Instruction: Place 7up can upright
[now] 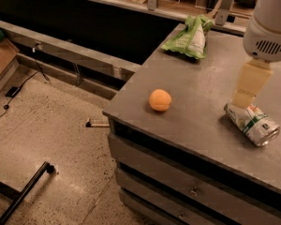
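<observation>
- The grey table (201,81) has drawers (178,184) on its front side.
- The can (252,124) lies on its side on the table, near the front edge at the right. Its shiny top faces right and toward the front.
- The gripper (243,100) comes down from above and its tip is still above the back end of the can. It is not clear if it is spread or pinching.
- An orange (159,100) sits to the left, well apart from the can.
- A green bag (189,35) lies at the far edge.
</observation>
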`<state>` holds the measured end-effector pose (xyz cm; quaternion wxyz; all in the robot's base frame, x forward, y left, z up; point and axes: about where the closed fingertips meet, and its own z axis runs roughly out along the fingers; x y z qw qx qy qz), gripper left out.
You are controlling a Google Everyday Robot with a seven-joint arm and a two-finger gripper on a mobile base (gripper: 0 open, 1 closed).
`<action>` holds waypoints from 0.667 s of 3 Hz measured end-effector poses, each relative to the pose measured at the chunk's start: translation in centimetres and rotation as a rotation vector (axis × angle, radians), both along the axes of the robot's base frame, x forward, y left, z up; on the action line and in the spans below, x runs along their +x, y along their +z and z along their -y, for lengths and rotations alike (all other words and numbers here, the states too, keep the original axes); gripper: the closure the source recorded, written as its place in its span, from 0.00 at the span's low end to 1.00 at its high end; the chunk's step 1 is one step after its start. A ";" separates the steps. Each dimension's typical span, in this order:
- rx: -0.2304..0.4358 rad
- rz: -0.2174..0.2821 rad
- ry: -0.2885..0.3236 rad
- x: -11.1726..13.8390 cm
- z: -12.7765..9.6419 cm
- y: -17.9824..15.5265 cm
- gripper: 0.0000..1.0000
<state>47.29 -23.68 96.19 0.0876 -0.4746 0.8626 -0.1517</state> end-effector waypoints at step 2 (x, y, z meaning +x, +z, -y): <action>0.012 -0.106 -0.218 0.3 3.2 -6.3 0.00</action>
